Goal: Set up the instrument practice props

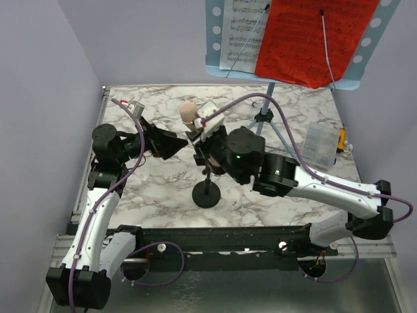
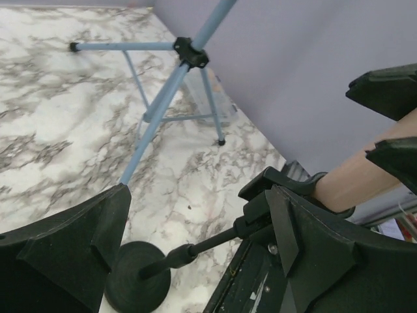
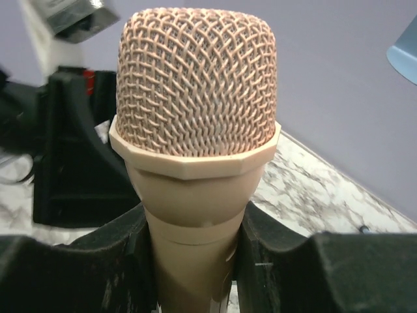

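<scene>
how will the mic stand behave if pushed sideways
Probably top-heavy: the mic sits high on a thin rod over a small round base, so it may tip. The mic body looks smooth and tapered, so it could slip in the right claw gripping it.

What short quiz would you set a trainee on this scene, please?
1. True or false: the red sheet rests on the music stand.
2. How is the right claw set? A) shut on the microphone B) open, clear of it C) out of view
3. What shape is the microphone stand's base?
Key: 1 true; 2 A; 3 round.
</scene>
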You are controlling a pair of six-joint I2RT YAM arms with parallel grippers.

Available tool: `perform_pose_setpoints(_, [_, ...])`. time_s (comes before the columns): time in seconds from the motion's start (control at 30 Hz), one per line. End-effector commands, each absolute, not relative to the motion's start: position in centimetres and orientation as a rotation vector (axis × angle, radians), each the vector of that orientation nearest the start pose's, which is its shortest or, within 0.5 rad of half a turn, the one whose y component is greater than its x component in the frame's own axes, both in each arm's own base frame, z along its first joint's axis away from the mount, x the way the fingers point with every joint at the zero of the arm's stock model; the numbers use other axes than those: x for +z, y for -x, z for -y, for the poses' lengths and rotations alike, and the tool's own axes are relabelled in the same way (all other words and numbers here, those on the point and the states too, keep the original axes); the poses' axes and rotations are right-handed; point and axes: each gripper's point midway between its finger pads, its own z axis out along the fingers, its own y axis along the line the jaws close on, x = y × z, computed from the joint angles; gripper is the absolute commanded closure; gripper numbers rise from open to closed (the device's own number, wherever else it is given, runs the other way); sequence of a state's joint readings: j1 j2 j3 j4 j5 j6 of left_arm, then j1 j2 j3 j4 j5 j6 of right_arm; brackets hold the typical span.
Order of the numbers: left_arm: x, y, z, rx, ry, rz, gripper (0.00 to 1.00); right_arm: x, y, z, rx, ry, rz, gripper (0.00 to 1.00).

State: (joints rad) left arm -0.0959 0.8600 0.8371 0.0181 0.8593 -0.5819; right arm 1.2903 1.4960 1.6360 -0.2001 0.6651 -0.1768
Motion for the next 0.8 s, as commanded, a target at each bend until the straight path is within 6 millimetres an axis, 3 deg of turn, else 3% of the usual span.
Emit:
perform_pose_setpoints(0.0, [34.1, -21.9, 19.2, -1.367, -0.54, -1.588, 0.06, 43.9, -19.1, -38.5, 0.523, 0.836, -1.246, 1.0])
perform_pose_setpoints(0.17, [34.1, -19.1, 21.3, -1.377, -0.746, -1.47, 0.05, 46.2, -15.6, -36.5, 0.724, 0.926, -1.042, 1.0])
perform_pose_setpoints(0.27, [34.8, -16.5, 23.2, -1.337, -0.908, -1.291, 0.02, 46.2, -16.0, -36.5, 0.767, 0.962, -1.037, 1.0])
perform_pose_setpoints(0.37, [35.1, -15.5, 24.7, -1.315, -0.98, -1.192, 0.01, 46.0, -17.0, -36.7, 0.796, 0.977, -1.052, 1.0])
perform_pose_setpoints(0.57, [33.4, -16.0, 26.8, -1.34, -0.996, -1.227, 0.01, 45.7, -17.4, -36.5, 0.829, 0.971, -1.081, 1.0])
perform_pose_setpoints(0.77, [32.4, -18.0, 28.0, -1.194, -0.886, -1.233, 0.01, 45.6, -17.1, -35.9, 0.84, 0.956, -1.083, 1.0])
